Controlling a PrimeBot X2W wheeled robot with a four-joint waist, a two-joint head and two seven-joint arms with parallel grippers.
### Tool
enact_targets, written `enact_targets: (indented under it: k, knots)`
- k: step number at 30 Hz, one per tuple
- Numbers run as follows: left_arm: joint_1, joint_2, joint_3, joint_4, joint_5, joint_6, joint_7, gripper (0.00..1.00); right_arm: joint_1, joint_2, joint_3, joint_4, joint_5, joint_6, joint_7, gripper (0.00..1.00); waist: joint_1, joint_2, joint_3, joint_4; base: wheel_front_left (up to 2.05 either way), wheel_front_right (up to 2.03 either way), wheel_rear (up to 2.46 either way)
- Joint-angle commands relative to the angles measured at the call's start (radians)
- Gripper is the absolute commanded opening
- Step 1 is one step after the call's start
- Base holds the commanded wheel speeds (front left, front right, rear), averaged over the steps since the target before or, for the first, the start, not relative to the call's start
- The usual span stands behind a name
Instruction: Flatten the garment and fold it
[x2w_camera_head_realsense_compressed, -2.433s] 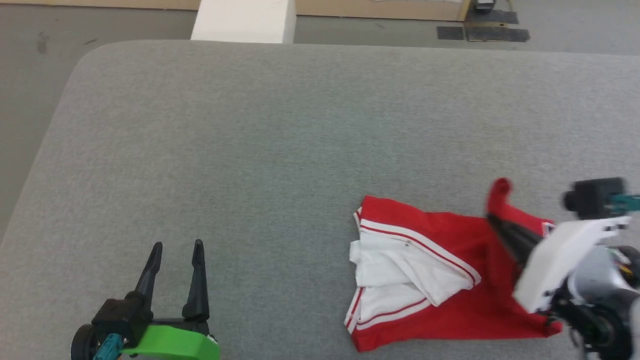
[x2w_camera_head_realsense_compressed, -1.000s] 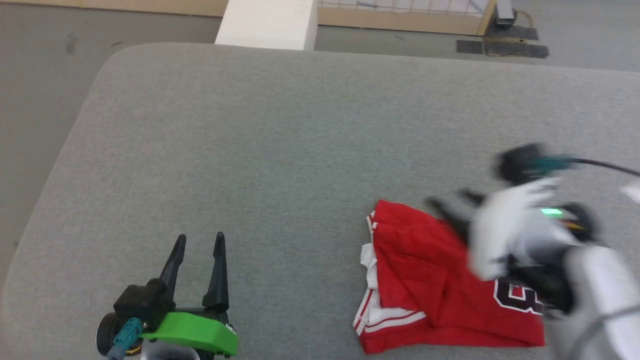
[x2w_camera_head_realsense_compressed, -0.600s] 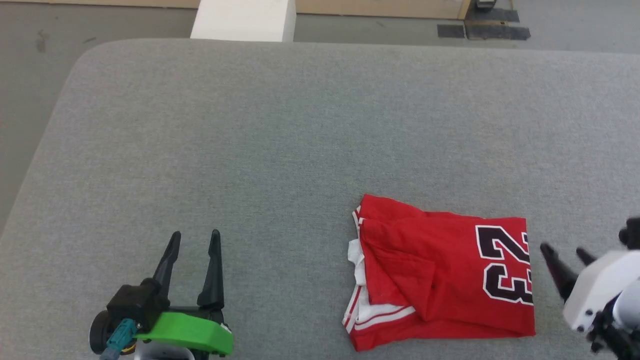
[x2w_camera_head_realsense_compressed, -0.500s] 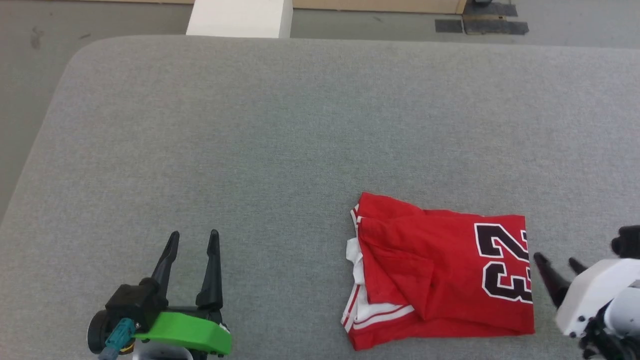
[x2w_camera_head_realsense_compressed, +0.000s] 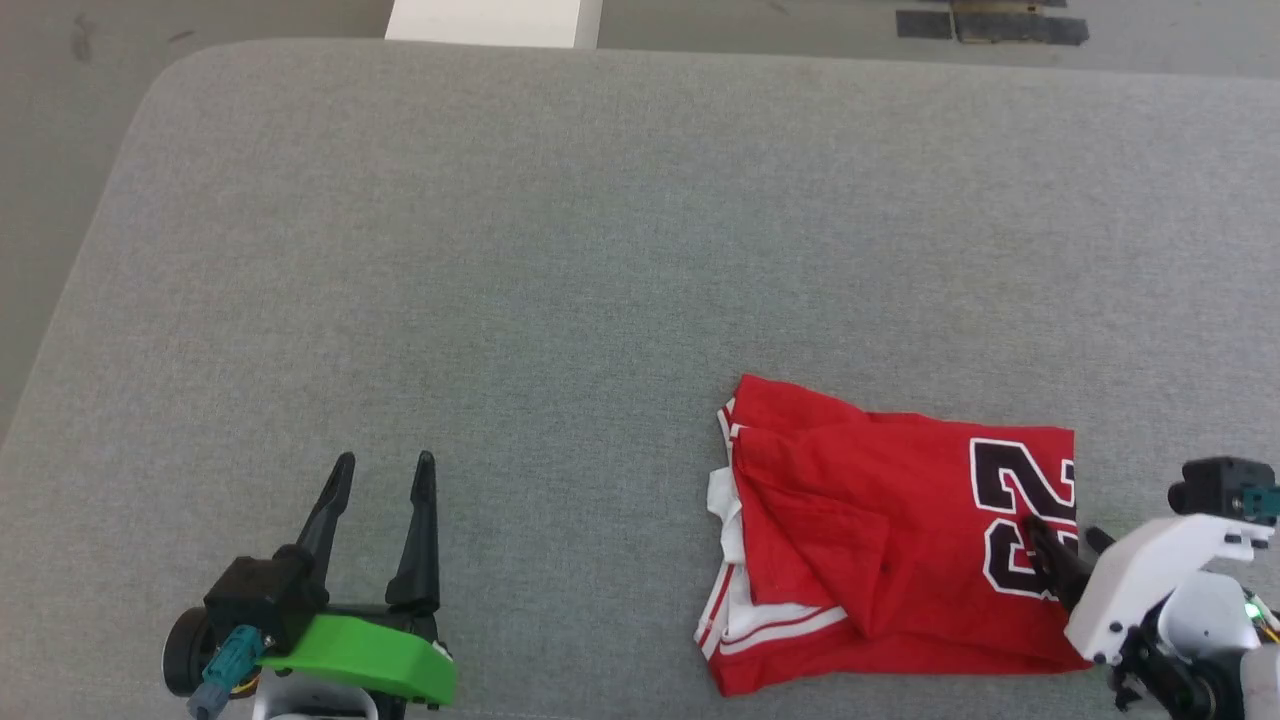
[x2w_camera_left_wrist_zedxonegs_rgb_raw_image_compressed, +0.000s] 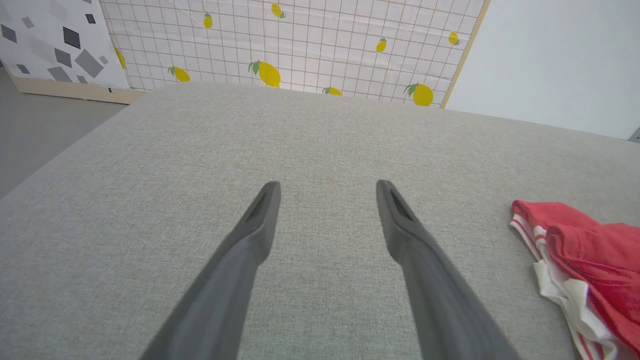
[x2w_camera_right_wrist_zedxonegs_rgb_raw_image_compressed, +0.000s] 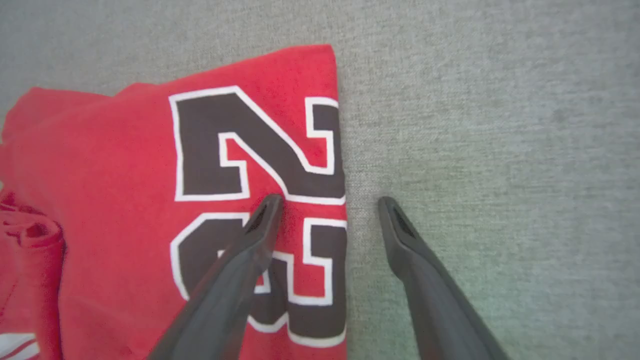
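The garment (x2w_camera_head_realsense_compressed: 880, 540), a red jersey folded into a rough rectangle, lies on the grey table at the lower right, its black "23" print (x2w_camera_head_realsense_compressed: 1020, 510) facing up and white sleeve cloth with red stripes peeking out at its left end. My right gripper (x2w_camera_head_realsense_compressed: 1066, 537) is open over the garment's right edge; in the right wrist view one finger lies above the print (x2w_camera_right_wrist_zedxonegs_rgb_raw_image_compressed: 260, 165) and the other above bare cloth of the table, the right gripper (x2w_camera_right_wrist_zedxonegs_rgb_raw_image_compressed: 330, 200) straddling that edge. My left gripper (x2w_camera_head_realsense_compressed: 383, 462) stands open and empty at the lower left, far from the garment (x2w_camera_left_wrist_zedxonegs_rgb_raw_image_compressed: 590, 255).
The grey padded table (x2w_camera_head_realsense_compressed: 560, 250) spreads wide behind and to the left of the garment, with a rounded far-left corner. A white block (x2w_camera_head_realsense_compressed: 490, 20) stands beyond the far edge. A lemon-print panel (x2w_camera_left_wrist_zedxonegs_rgb_raw_image_compressed: 300, 45) rises behind the table.
The right gripper let the folded flap down, baring the "23" print, drew back to the right, and now has come in over the garment's right edge. The head camera shifted. The left arm stayed put.
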Motion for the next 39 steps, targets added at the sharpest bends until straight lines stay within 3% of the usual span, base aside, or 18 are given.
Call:
enact_targets:
  k: [1, 2, 3, 16, 25, 39]
  knots:
    - [-0.008, 0.006, -0.004, -0.007, 0.000, 0.003, 0.004, 1.00, -0.018, 0.002, 0.012, 0.029, 0.012, -0.001, 0.009, 1.00, 0.0000, 0.0000, 0.009, 0.007, 0.00, 0.00, 0.00]
    - [-0.010, 0.006, -0.005, -0.008, 0.000, 0.003, 0.005, 1.00, -0.022, 0.002, 0.016, 0.037, 0.019, -0.001, 0.016, 0.08, 0.0000, 0.0000, 0.012, 0.009, 0.00, 0.00, 0.00]
    - [-0.011, 0.006, -0.006, -0.009, 0.000, 0.004, 0.006, 1.00, -0.025, 0.001, 0.025, 0.044, 0.028, -0.001, 0.031, 0.00, 0.0000, 0.0000, 0.013, 0.010, 0.00, 0.00, 0.00]
    - [-0.041, 0.010, -0.030, -0.022, 0.002, 0.002, 0.012, 1.00, -0.068, -0.086, 0.096, -0.085, 0.037, -0.001, 0.052, 0.00, 0.0000, 0.0000, -0.007, -0.049, 0.00, 0.00, 0.00]
    - [-0.076, 0.031, -0.030, -0.035, 0.009, 0.006, 0.031, 1.00, -0.192, -0.235, 0.199, -0.095, 0.049, -0.001, 0.095, 0.00, 0.0000, 0.0000, 0.019, -0.166, 0.00, 0.00, 0.00]
    - [-0.191, 0.084, -0.044, -0.125, 0.045, 0.002, 0.101, 1.00, -0.413, -0.474, 0.201, 0.029, -0.045, -0.001, 0.032, 0.00, 0.0000, 0.0000, 0.172, -0.262, 0.00, 0.00, 0.00]
